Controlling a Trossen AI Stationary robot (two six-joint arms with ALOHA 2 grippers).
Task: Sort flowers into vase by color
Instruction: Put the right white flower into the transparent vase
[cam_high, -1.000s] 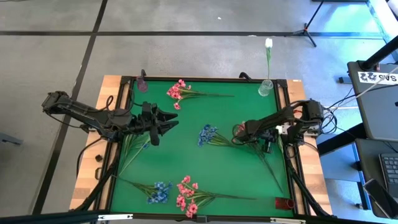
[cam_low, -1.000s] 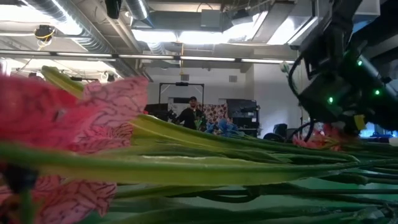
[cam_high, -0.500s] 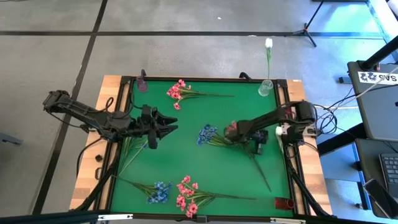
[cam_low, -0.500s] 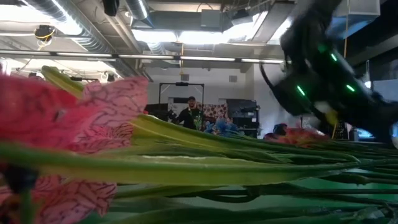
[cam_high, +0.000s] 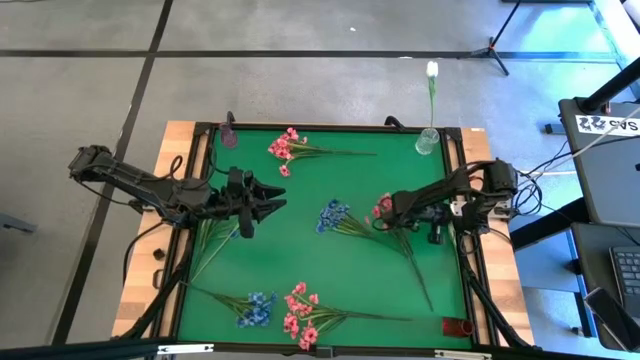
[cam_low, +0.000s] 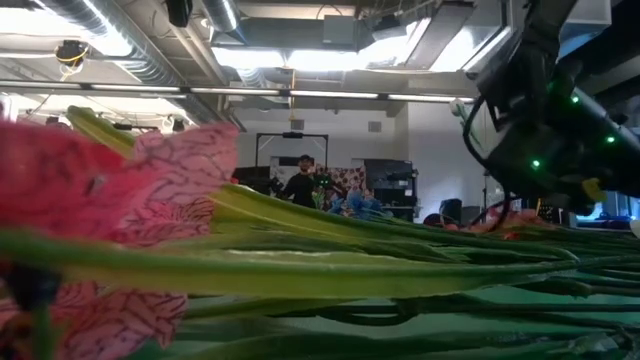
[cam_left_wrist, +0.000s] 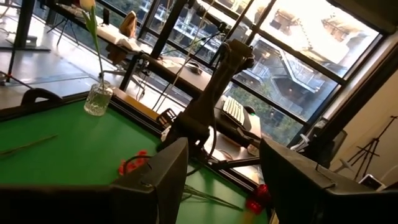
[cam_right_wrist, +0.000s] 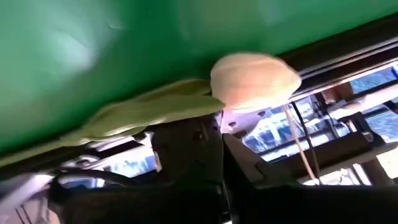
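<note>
My right gripper (cam_high: 449, 215) is at the mat's right-centre, shut on a tulip-like flower whose pale bud (cam_right_wrist: 255, 78) sticks out past the fingers and looks white from above (cam_high: 382, 204). Its long stem (cam_high: 415, 265) trails toward the near right. My left gripper (cam_high: 268, 200) hovers open and level over the mat's left part, holding nothing. A clear glass vase (cam_high: 427, 141) with one white tulip (cam_high: 432, 70) stands at the far right corner. Pink sprays (cam_high: 285, 148) (cam_high: 303, 315) and blue sprays (cam_high: 333, 215) (cam_high: 258, 306) lie flat on the mat. My right gripper pinches the flower just below the bud, where stem and green leaf (cam_right_wrist: 155, 109) meet; the dark fingers (cam_right_wrist: 186, 155) cover the exact place. The fingers slant down toward the table's right side. The bud end is raised, and the stem's free end (cam_high: 430, 303) lies on the mat.
A small dark vase (cam_high: 229, 133) stands at the far left corner and a red object (cam_high: 458, 326) at the near right corner. Green leaves (cam_high: 213, 238) lie under my left arm. A raised frame (cam_high: 300, 127) borders the green mat.
My right gripper swung toward the table's left and came back toward the right, staying shut on the flower. The loose pink spray's stem end slid leftward over the mat.
</note>
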